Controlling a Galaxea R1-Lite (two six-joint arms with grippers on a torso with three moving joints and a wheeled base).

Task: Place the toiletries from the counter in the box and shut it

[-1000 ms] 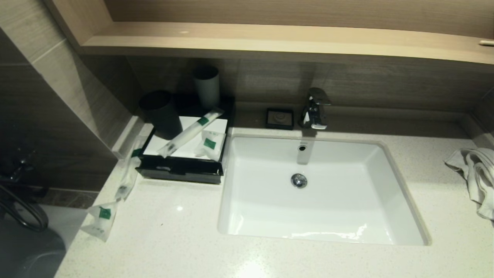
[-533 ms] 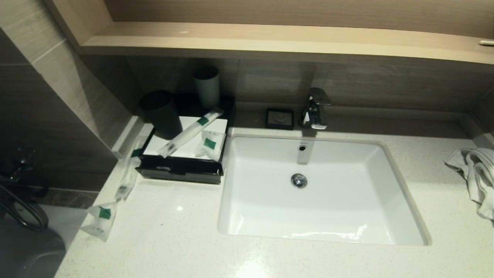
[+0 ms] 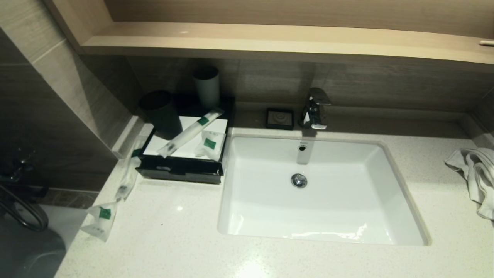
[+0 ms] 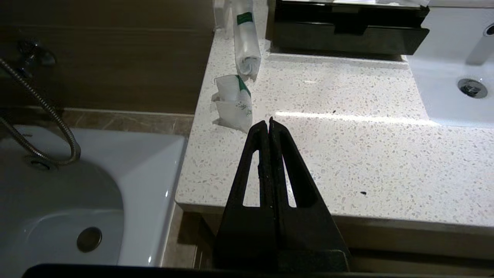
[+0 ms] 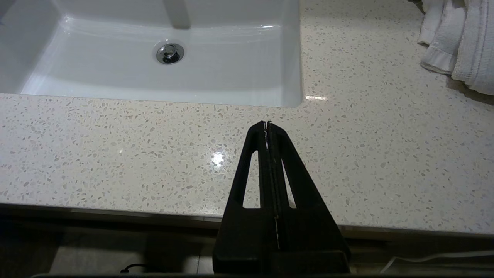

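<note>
The black box [image 3: 181, 170] with a white top panel stands left of the sink, its drawer front [image 4: 347, 36] facing the counter's front. On its top lie a long sachet [image 3: 191, 132] and a small squarish sachet [image 3: 210, 144]. On the speckled counter [image 3: 173, 239] lie a long sachet [image 3: 128, 175] [image 4: 246, 42] beside the box and a small sachet [image 3: 100, 220] [image 4: 233, 102] near the left edge. My left gripper [image 4: 269, 122] is shut and empty, held high before the counter's front-left edge, short of the small sachet. My right gripper [image 5: 267, 124] is shut, empty, before the counter's front edge.
A white sink [image 3: 320, 193] with a chrome tap [image 3: 316, 108] fills the middle. A dark cup [image 3: 160, 114] and a pale cup [image 3: 206, 87] stand by the box. A black soap dish [image 3: 279, 117] sits behind the sink. A white towel [image 3: 474, 177] lies at the right. A bathtub [image 4: 77, 193] lies left of the counter.
</note>
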